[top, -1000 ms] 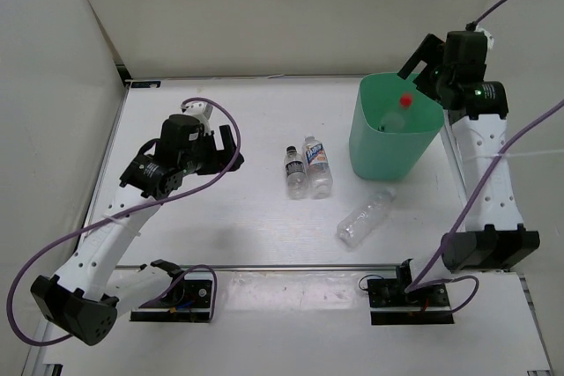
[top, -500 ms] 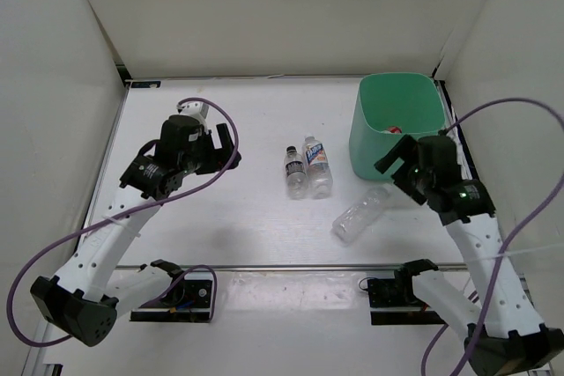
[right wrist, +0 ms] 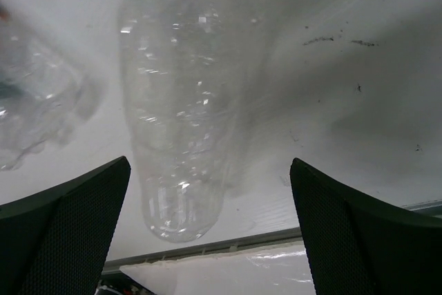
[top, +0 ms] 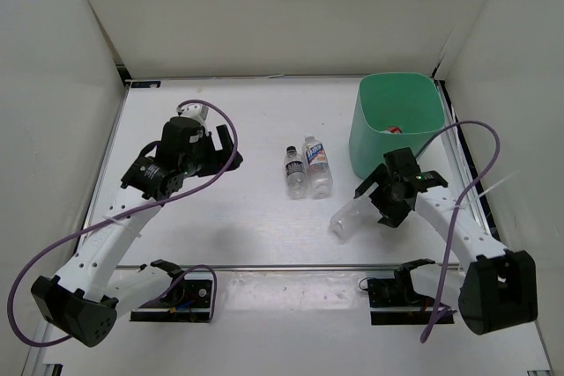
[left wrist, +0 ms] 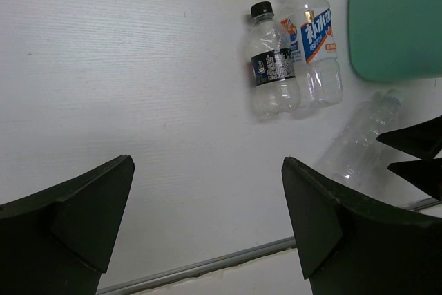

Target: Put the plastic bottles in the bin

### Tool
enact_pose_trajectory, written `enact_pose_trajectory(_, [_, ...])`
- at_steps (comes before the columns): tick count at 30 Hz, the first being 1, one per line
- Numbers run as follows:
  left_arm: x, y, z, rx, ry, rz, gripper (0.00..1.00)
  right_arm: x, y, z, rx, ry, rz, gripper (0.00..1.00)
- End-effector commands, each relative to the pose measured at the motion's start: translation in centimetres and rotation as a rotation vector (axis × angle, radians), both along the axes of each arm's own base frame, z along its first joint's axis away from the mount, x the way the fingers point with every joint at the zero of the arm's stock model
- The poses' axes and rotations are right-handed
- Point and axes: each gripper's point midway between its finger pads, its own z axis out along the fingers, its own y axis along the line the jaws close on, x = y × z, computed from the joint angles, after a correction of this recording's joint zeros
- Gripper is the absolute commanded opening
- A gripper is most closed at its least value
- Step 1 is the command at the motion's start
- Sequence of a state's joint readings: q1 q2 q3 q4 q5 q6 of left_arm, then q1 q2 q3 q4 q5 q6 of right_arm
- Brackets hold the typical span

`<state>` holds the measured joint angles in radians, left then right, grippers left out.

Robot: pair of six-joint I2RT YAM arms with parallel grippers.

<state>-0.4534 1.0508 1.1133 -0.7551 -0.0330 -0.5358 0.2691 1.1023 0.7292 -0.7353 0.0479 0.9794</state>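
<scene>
1. Top external view: the left end effector (top: 229, 149) is held above the left side of the counter (top: 264, 112). Its jaws are spread wide and nothing is held in them.
2. The right end effector (top: 372, 205) is set low over the plain bottle (top: 346, 217), just in front of the bin (top: 361, 129).
3. In the right wrist view, the jaws of the right end effector are spread wide too. The plain bottle is seen lying on the counter between the two fingers, and no touch is seen.
4. The dark-labelled bottle (top: 295, 173) and the blue-white bottle (top: 317, 167) are laid side by side, touching, in the middle of the counter. Their caps are pointed to the far side.
5. The bin is stood upright at the far right of the counter. A small bit of the red-labelled bottle (top: 394, 129) is seen inside it.
</scene>
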Motion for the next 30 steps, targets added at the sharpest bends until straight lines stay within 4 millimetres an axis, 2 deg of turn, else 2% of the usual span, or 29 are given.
enact_pose_trajectory(1, [-0.6, 0.3, 0.4, -0.023, -0.007, 0.001, 1.00, 0.2, 0.9, -1.8, 0.049, 0.049, -0.054, 1.00])
enact_pose_trajectory(2, [-1.0, 0.4, 0.5, -0.022, -0.004, 0.001, 1.00, 0.4, 1.0, -2.2, 0.052, 0.050, -0.062, 1.00])
enact_pose_trajectory(3, [-1.0, 0.4, 0.5, -0.022, -0.004, 0.001, 1.00, -0.4, 1.0, -3.1, 0.057, 0.090, -0.073, 1.00])
enact_pose_trajectory(5, [-1.4, 0.8, 0.3, -0.010, 0.005, 0.010, 1.00, -0.7, 1.2, -3.8, 0.067, 0.104, -0.080, 0.92])
enact_pose_trajectory(9, [-1.9, 1.2, 0.3, -0.011, 0.007, 0.023, 1.00, -2.0, 1.0, -4.3, 0.072, 0.129, -0.086, 0.66])
enact_pose_trajectory(11, [-1.9, 1.4, -0.1, -0.009, 0.016, 0.038, 1.00, -2.9, 0.9, -3.7, 0.074, 0.150, -0.084, 0.56])
enact_pose_trajectory(12, [-2.0, 1.6, 0.2, -0.009, 0.002, 0.045, 1.00, -2.9, 0.9, -2.7, 0.081, 0.127, -0.083, 0.50])
enact_pose_trajectory(13, [-2.0, 1.6, -0.2, -0.012, 0.013, 0.051, 1.00, -3.0, 0.7, -1.8, 0.073, 0.115, -0.087, 0.39])
enact_pose_trajectory(14, [-2.2, 1.7, 0.1, -0.017, 0.004, 0.051, 1.00, -4.0, 0.4, -0.9, 0.065, 0.139, -0.088, 0.35])
enact_pose_trajectory(15, [-2.4, 1.8, -0.2, -0.015, 0.008, 0.051, 1.00, -3.0, 0.5, 2.0, 0.084, 0.054, -0.087, 0.33])
enact_pose_trajectory(18, [-2.6, 1.8, -0.9, -0.018, 0.019, 0.057, 1.00, -2.9, 0.0, 7.9, 0.104, -0.104, -0.084, 0.33])
enact_pose_trajectory(19, [-2.6, 1.8, -0.9, -0.019, 0.019, 0.057, 1.00, -1.7, 0.0, 11.9, 0.125, -0.230, -0.080, 0.29])
enact_pose_trajectory(21, [-3.0, 1.5, -1.8, -0.028, 0.050, 0.046, 1.00, -0.8, -0.6, 16.4, 0.119, -0.376, -0.079, 0.28])
enact_pose_trajectory(22, [-2.8, 1.2, -1.6, -0.040, 0.041, 0.037, 1.00, -0.2, -1.1, 18.3, 0.085, -0.437, -0.057, 0.25])
enact_pose_trajectory(23, [-2.8, 1.0, -2.1, -0.043, 0.054, 0.027, 1.00, 1.4, -1.8, 22.2, 0.043, -0.530, -0.074, 0.25])
enact_pose_trajectory(25, [-2.6, 0.0, -2.5, -0.067, 0.067, -0.008, 1.00, 3.3, -2.8, 25.8, -0.065, -0.626, -0.026, 0.25])
enact_pose_trajectory(26, [-2.4, -0.3, -2.6, -0.072, 0.072, -0.017, 1.00, 5.6, -3.0, 26.5, -0.124, -0.626, -0.012, 0.28])
enact_pose_trajectory(27, [-2.1, -0.5, -2.8, -0.078, 0.080, -0.010, 1.00, 6.9, -4.4, 30.4, -0.193, -0.720, -0.062, 0.30])
enact_pose_trajectory(28, [-1.9, -0.8, -3.7, -0.076, 0.118, -0.010, 1.00, 8.4, -4.9, 32.0, -0.236, -0.761, -0.075, 0.32])
enact_pose_trajectory(29, [-1.4, -1.1, -3.4, -0.085, 0.116, -0.004, 1.00, 11.0, -5.0, 31.8, -0.303, -0.746, -0.065, 0.34])
enact_pose_trajectory(30, [-1.1, -1.3, -3.6, -0.080, 0.129, -0.003, 1.00, 12.4, -5.5, 32.7, -0.381, -0.766, -0.038, 0.35])
